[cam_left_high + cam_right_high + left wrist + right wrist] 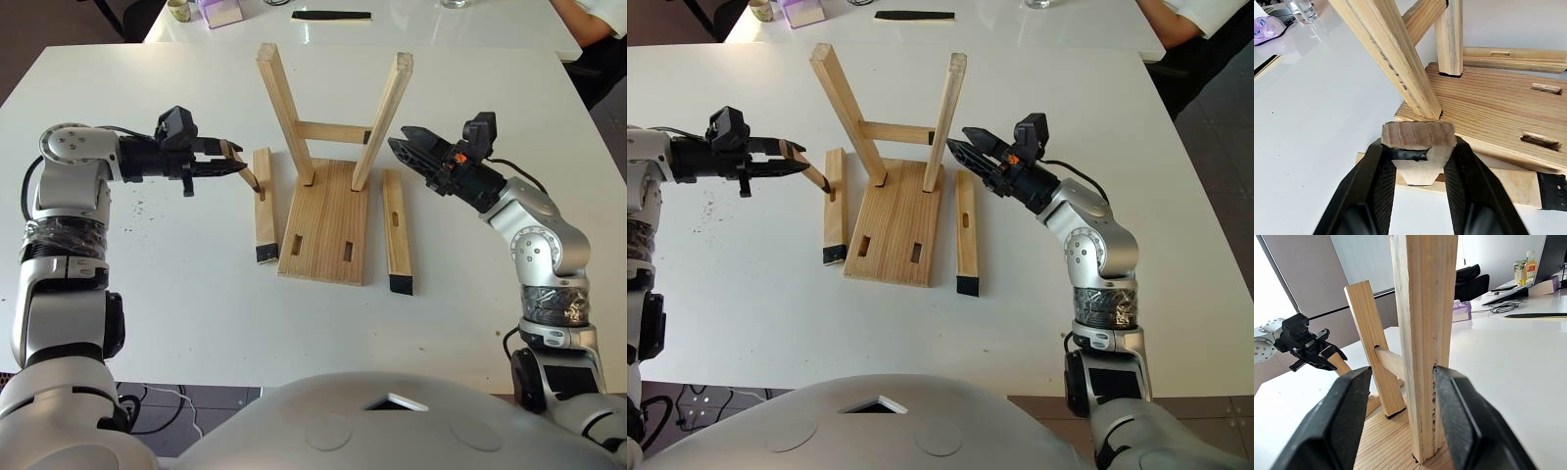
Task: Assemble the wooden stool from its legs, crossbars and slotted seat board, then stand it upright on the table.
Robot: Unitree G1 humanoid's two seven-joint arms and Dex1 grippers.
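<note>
White desk (147, 294). Seat board (328, 230) lies flat at centre, with two upright legs (286, 108) in its far slots. Left tool (235, 164) is clenched on a short crossbar (253, 179), its lower end at the loose leg (264, 211). Right tool (397, 150) is released, just short of the right upright leg (384, 117). Risk: the tilted crossbar jams, or pushes the unheld leg aside.

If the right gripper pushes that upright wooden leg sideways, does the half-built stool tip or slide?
Probably slides rather than tips: the slotted wooden seat board lies flat and broad on the glossy white table. The upright wooden leg looks stiff, braced by a crossbar to the second upright leg. Its socket fit is unclear; it might wobble.
</note>
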